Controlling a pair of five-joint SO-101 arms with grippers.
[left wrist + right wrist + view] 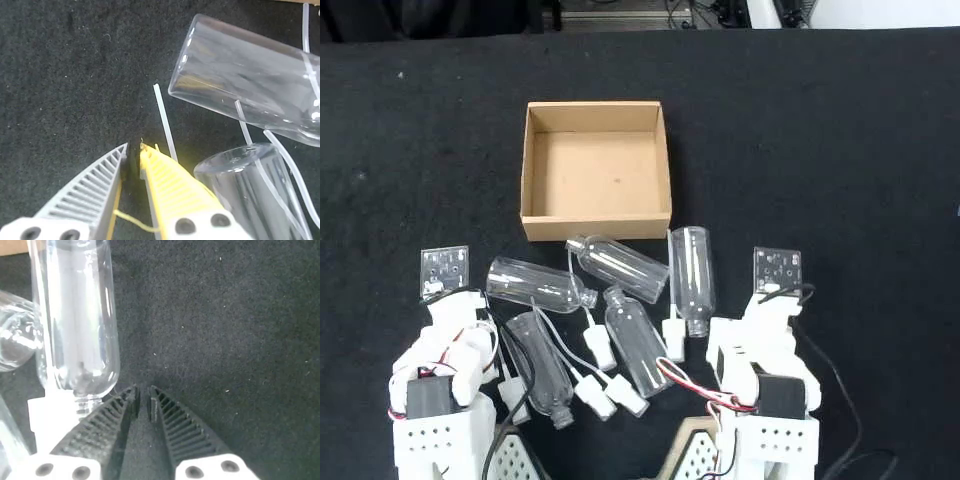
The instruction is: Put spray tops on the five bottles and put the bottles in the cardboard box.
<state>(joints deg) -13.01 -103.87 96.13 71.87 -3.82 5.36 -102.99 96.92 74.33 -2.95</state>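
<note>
High view: black cloth table [840,150], cables [680,12] on floor behind. Box [596,228] mid-table. Five bottles [618,265] lie on their sides between box and arms, loose spray tops [599,348] among them. Left arm [445,380] and right arm [765,370] folded at near edge.

Left wrist view: left gripper [133,146] over cloth, fingers nearly together, gripping nothing; a tube [165,120] and two bottles beside it.

Right wrist view: right gripper [142,388] closed to a slit, holding nothing; bottle [75,315] neck and spray top [50,415] just beside it.
</note>
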